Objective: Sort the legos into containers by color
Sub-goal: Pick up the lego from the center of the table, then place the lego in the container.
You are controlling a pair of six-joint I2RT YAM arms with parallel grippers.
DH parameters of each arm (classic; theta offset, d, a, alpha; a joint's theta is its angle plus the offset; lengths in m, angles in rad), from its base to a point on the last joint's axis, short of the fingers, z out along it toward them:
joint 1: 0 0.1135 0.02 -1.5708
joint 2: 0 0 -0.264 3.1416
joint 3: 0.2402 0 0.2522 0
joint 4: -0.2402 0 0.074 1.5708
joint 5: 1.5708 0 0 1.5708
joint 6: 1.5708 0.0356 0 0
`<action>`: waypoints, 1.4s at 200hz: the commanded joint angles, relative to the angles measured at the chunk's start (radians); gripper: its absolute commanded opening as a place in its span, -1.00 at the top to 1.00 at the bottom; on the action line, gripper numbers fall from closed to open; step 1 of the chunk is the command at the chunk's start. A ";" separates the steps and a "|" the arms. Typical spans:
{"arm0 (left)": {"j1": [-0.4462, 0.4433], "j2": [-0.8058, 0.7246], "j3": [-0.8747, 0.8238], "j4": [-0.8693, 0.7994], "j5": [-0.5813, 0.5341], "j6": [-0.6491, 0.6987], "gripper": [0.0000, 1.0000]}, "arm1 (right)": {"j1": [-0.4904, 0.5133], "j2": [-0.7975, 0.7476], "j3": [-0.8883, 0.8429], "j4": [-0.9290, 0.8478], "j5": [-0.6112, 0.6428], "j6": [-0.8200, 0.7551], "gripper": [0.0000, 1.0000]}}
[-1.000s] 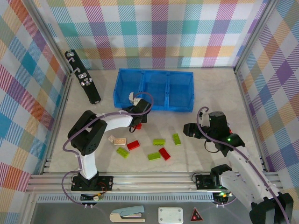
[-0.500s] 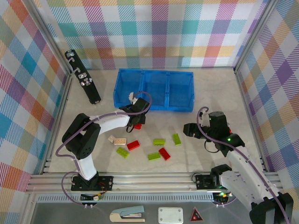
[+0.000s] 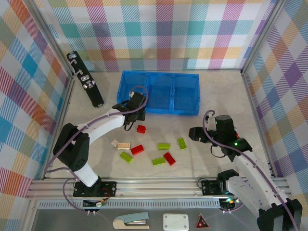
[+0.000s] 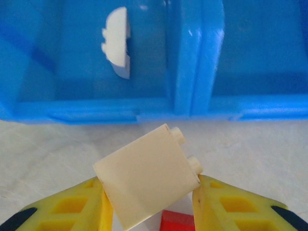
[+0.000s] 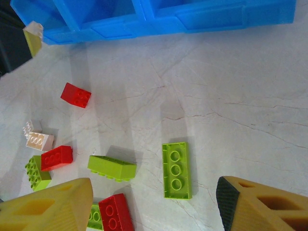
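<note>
Left gripper (image 4: 151, 204) was clamped on a tilted cream brick (image 4: 147, 178), studs pointing right, just in front of the near wall of the blue tray (image 4: 192, 57), by the divider between two compartments. One white brick (image 4: 118, 43) lay in the left-hand compartment. Right gripper (image 5: 154, 192) stood with jaws apart, holding nothing, over the table (image 5: 231, 96), where loose bricks (image 5: 176, 169) in red, lime green and cream lay scattered, apart from the tray.

The left arm (image 3: 98, 129) is stretching far forward, the left gripper (image 3: 129, 110) pinching a cream brick (image 4: 147, 183) between its fingers (image 4: 77, 209); the right gripper (image 5: 154, 207) is hovering, fingers spread apart.
</note>
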 commanded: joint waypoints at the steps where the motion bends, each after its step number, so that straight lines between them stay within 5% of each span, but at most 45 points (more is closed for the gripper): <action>1: 0.045 0.001 0.062 -0.040 0.026 0.045 0.16 | 0.006 -0.005 0.013 -0.002 0.003 0.000 -0.39; 135: 0.239 0.385 0.385 -0.094 0.181 0.093 0.10 | 0.005 -0.020 0.015 -0.020 0.019 -0.003 -0.40; 199: 0.241 0.350 0.340 -0.080 0.176 0.075 -0.19 | 0.006 -0.011 0.012 -0.011 0.019 -0.005 -0.40; 280: 0.236 0.263 0.225 -0.059 0.212 0.021 -0.21 | 0.006 -0.016 0.005 -0.002 0.009 0.001 -0.40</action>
